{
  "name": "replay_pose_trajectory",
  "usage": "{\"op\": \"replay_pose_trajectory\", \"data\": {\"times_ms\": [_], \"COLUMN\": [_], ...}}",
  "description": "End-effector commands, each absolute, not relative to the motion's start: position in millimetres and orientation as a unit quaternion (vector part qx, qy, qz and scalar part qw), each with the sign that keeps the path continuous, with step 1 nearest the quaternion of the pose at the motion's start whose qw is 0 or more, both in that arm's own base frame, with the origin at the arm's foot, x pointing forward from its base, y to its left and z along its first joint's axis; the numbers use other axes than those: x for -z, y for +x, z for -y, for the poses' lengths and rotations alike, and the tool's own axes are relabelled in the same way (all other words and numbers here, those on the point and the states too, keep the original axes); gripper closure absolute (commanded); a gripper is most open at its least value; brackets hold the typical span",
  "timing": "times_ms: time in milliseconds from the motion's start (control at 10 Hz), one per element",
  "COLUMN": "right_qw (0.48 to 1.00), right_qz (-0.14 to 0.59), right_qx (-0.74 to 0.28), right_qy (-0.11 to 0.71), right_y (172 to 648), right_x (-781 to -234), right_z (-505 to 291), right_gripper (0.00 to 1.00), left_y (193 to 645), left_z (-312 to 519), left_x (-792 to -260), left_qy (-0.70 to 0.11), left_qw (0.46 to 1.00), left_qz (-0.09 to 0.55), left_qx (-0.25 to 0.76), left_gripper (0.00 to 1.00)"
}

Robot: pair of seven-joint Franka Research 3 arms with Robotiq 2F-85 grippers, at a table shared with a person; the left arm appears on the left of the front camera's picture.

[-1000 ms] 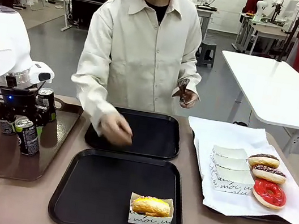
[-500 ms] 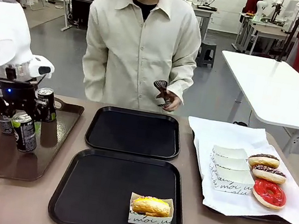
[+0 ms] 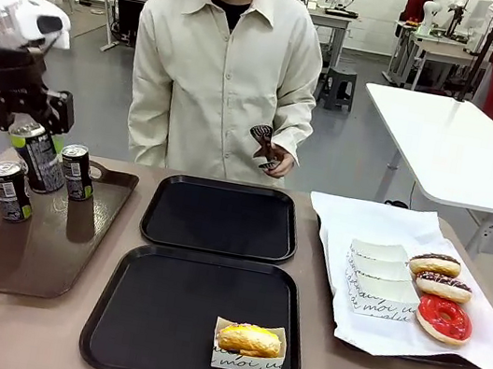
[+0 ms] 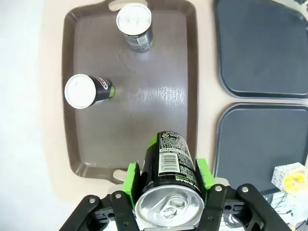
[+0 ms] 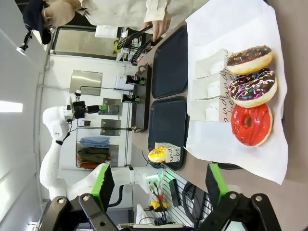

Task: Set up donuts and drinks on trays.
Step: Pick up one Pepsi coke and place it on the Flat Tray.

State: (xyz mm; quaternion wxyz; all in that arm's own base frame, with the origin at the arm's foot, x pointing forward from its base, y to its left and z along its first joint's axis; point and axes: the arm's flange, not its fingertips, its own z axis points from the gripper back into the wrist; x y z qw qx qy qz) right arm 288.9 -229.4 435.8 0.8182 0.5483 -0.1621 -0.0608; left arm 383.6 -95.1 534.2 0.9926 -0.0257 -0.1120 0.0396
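My left gripper (image 3: 22, 121) is shut on a dark drink can (image 3: 36, 156), which hangs tilted above the brown tray (image 3: 36, 254). In the left wrist view the green pads (image 4: 131, 177) clamp the can (image 4: 169, 166) on both sides. Two more cans (image 3: 9, 190) (image 3: 75, 171) stand on the brown tray. Two black trays lie in the middle: the far one (image 3: 222, 218) is bare, and the near one (image 3: 159, 312) holds a golden donut (image 3: 249, 339) in a white sleeve. My right gripper (image 5: 160, 187) is open above the table, holding nothing.
At the right, white paper (image 3: 364, 218) carries paper sleeves (image 3: 377, 280) and three donuts: chocolate (image 3: 435, 264), sprinkled (image 3: 444, 286), red-iced (image 3: 444, 318). A person stands at the far side holding tongs (image 3: 263, 143).
My left gripper has lifted the can off the brown tray and carried it straight up. The person's hand has drawn back from the far black tray.
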Motion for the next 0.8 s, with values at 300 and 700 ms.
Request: {"op": "replay_pose_trajectory", "data": {"times_ms": [300,700], "right_qw": [0.812,0.812], "right_qz": [0.167,0.167], "right_qx": [0.06,0.06], "right_qy": [0.557,0.557], "right_y": [290,290], "right_x": [-437,-437], "right_z": [231,231], "right_gripper": [0.0,0.0], "left_y": [384,363], "left_z": [95,139], "left_x": [-534,-512], "left_qy": [-0.026,-0.031], "left_qw": [0.993,0.994], "left_qz": [0.112,0.108], "left_qx": [-0.04,-0.003], "left_gripper": [0.73,0.42]}}
